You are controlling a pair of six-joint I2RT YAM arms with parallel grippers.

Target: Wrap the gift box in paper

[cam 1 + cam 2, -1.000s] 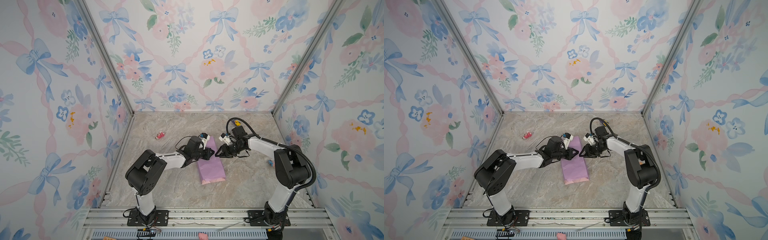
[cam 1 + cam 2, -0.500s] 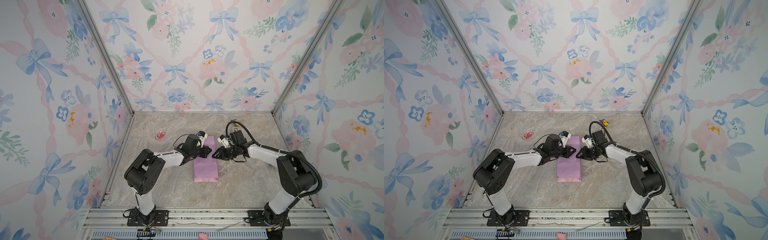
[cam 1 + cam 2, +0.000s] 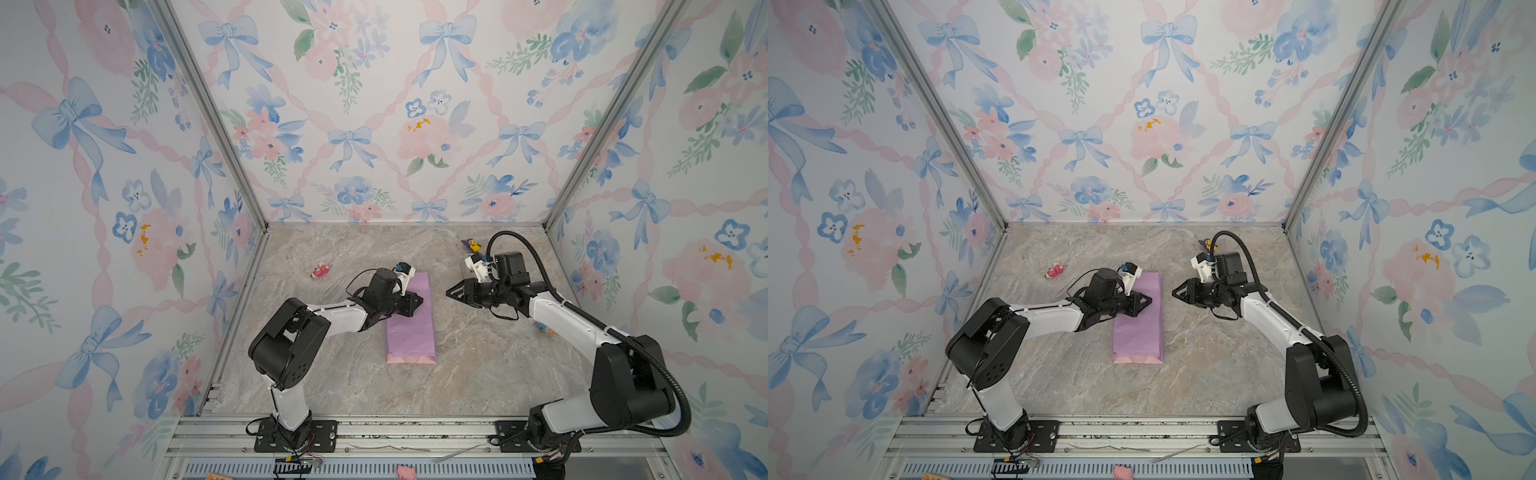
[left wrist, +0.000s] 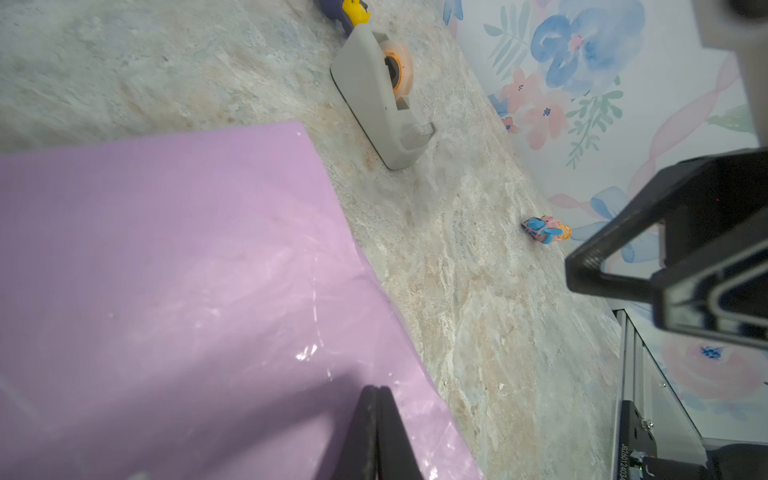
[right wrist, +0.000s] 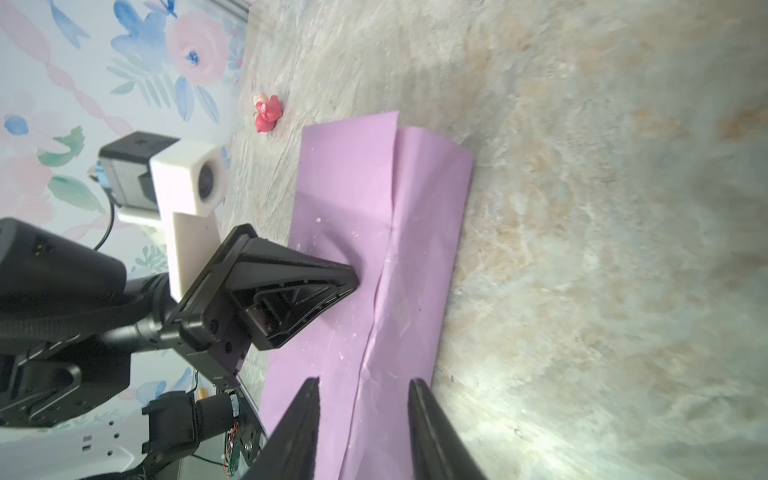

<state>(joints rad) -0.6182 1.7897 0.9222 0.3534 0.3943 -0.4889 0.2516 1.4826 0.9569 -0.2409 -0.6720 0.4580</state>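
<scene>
The paper [image 3: 411,320], folded lilac side out, lies mid-counter [image 3: 332,374]. My left claw [image 3: 420,300], pinched shut on nothing, holds its tip above the paper. My right claw [image 3: 449,293], partly open and empty, hovers near its right edge.

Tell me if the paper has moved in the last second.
Yes. In a top view the paper has swung its near end left and now lies square to the front rail.
</scene>
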